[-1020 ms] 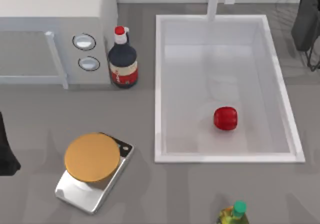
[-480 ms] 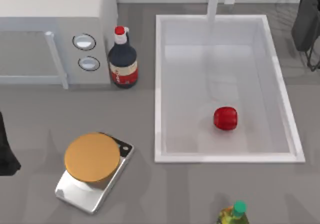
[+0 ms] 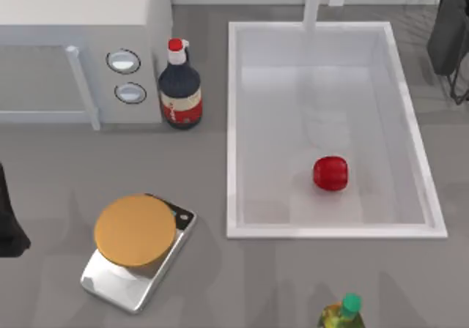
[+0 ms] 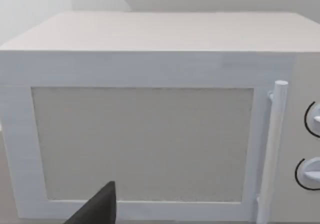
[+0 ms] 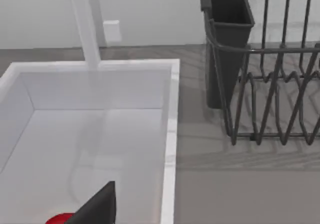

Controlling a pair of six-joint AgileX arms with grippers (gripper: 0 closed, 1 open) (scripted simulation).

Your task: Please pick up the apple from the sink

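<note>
red and shiny, the apple (image 3: pixel 330 173) sits on the floor of the sink (image 3: pixel 233 123), in the part nearest me and a bit toward the right wall, touching no wall. from my right wrist view i see a bit of the apple (image 5: pixel 60 218) peeking up at the edge, with the sink rim (image 5: pixel 172 134) beside it and the white faucet post (image 5: pixel 84 21) at the far end. i think the apple is hard and smooth, so it could slip or roll if i squeeze it badly. it looks light enough for one gripper. i would come down from above and pinch it across its middle, on two sides facing each other. it is nearly round, a little boxy, so i can't pick out a long way or a way it points, and i can't see a stem. my right arm (image 3: pixel 448 28) waits at the far right corner by the dark dish rack (image 5: pixel 265 84). my left arm (image 3: pixel 9 222) waits at the left edge of the table, looking at the microwave (image 4: pixel 150 124). i cannot tell if either gripper is pinched or spread. nothing holds the apple yet.
</note>
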